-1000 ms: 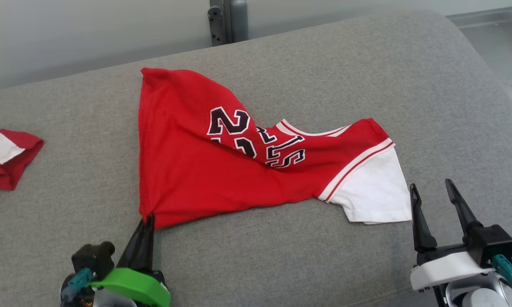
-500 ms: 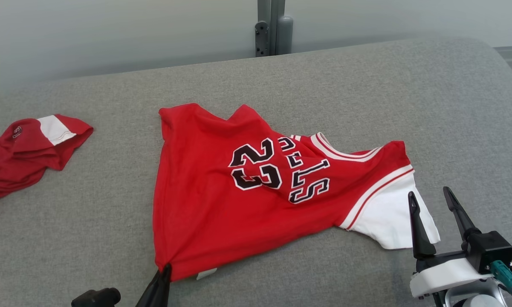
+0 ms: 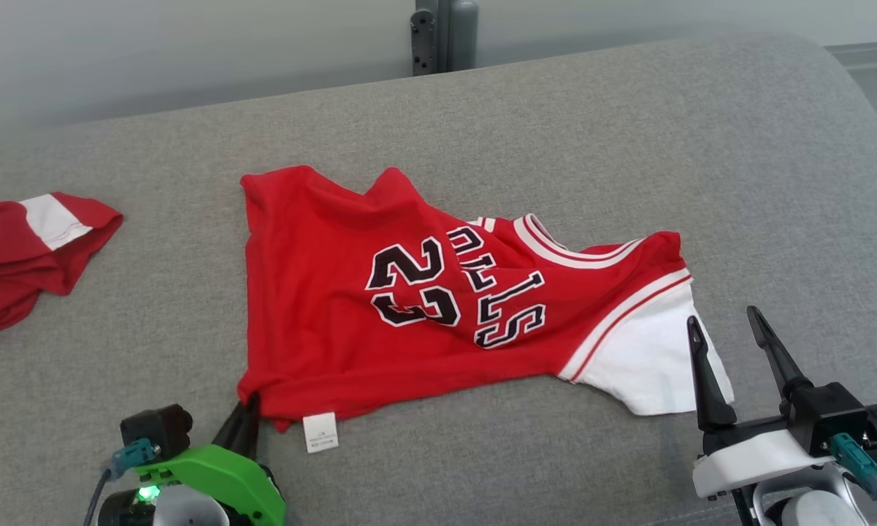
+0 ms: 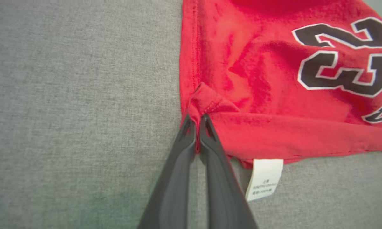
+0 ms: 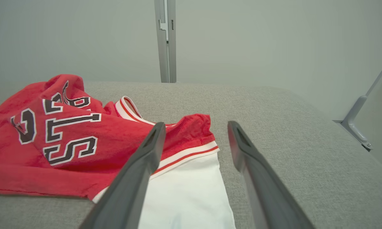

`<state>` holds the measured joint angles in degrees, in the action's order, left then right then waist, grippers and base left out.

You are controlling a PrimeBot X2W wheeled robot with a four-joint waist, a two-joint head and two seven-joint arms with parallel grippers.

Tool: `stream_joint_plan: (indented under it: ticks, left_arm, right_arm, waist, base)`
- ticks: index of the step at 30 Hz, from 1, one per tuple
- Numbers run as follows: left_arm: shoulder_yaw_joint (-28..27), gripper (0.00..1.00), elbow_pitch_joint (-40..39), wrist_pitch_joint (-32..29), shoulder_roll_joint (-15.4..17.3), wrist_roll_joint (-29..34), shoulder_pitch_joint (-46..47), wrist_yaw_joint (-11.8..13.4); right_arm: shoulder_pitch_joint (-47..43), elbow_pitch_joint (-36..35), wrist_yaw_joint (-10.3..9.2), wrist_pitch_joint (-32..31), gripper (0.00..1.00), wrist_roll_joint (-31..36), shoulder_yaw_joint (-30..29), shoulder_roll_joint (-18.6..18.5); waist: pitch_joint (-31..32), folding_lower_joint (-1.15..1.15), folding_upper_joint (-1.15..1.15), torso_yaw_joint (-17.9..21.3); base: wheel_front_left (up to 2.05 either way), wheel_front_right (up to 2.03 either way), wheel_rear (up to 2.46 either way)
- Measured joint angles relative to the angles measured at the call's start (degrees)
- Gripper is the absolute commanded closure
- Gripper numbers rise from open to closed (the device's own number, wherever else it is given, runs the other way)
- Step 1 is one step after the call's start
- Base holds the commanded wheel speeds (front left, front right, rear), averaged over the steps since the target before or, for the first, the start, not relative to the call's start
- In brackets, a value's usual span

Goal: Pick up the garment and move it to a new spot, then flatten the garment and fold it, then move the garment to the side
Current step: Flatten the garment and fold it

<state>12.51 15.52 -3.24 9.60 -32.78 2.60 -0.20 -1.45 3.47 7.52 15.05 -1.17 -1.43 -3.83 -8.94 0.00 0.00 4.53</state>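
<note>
Left gripper (image 3: 252,402) is shut tight on the near left corner of the red jersey (image 3: 321,292). The left wrist view shows the hem bunched and pinched between the two fingertips. From that corner the jersey spreads ahead and to the right of the left gripper. It lies rumpled but mostly flat on the grey cushion (image 3: 555,109), with the number 23 and the black lettering facing up. A white label (image 3: 320,432) hangs from the near hem, just right of the left gripper's tips and resting on the cushion.

Right gripper (image 3: 724,318) stands wide open and holds nothing. The jersey's white sleeve (image 3: 642,365) lies just left of it, and the sleeve's edge passes behind its left finger in the head view. That finger does not touch the cloth.

A second red and white garment (image 3: 22,248) lies crumpled well to the left of the left gripper, apart from the jersey. A grey metal post (image 3: 445,33) stands beyond the far edge of the cushion.
</note>
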Motion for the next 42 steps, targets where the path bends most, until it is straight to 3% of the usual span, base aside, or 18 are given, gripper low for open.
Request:
stream_joint_plan:
  ticks: [1,12,18,22,26,31,37,42]
  left_arm:
    - [-0.49,0.00,1.58,0.51,0.15,0.05,0.95,0.29]
    - [-3.48,0.00,8.48,7.28,0.40,-1.49,2.19,-0.10]
    - [-5.05,0.00,4.83,15.70,-0.43,-1.13,-3.13,-0.21]
    - [-5.37,0.00,1.57,17.90,-1.15,1.44,-7.24,-0.24]
    - [-8.08,0.00,-4.07,18.26,-2.02,6.51,-10.95,-0.55]
    - [-13.28,0.00,-10.54,18.35,-4.68,13.44,-15.35,-2.72]
    - [-17.56,0.00,-14.13,18.36,-6.43,17.34,-17.24,-4.90]
    - [-18.00,0.00,-14.70,18.36,-6.64,18.66,-17.39,-6.27]
  right_arm:
    - [0.23,0.02,0.00,0.00,0.00,0.00,0.04,0.01]
    - [-0.14,0.49,0.00,0.00,0.00,-0.14,-1.02,0.08]
    - [-0.88,0.37,0.00,0.00,0.00,-0.05,-1.35,-0.42]
    - [-1.98,0.00,0.00,0.00,0.00,-0.05,-2.38,-0.99]
    - [-3.18,-0.36,0.00,0.00,0.00,-0.05,-3.33,-1.45]
    - [-4.34,-0.75,0.00,0.00,0.00,-0.05,-4.60,-1.59]
    - [-5.45,-0.31,0.00,0.00,0.00,0.02,-4.74,-1.22]
    - [-5.45,0.16,0.00,0.00,0.00,0.02,-3.58,-0.60]
  waist:
    - [-0.28,0.00,0.00,0.47]
    - [-0.75,0.00,0.00,3.26]
    - [1.64,0.00,0.00,2.77]
    - [3.51,0.00,0.00,2.10]
    - [5.55,0.00,0.00,1.27]
    - [7.90,0.00,0.00,0.27]
    - [10.19,0.00,0.00,-0.48]
    - [10.82,0.00,0.00,-0.80]
  base:
    - [0.00,0.00,0.00]
    - [0.00,0.00,0.00]
    - [0.00,0.00,0.00]
    - [0.00,0.00,0.00]
    - [0.00,0.00,0.00]
    - [0.00,0.00,0.00]
    - [0.00,0.00,0.00]
    - [0.00,0.00,0.00]
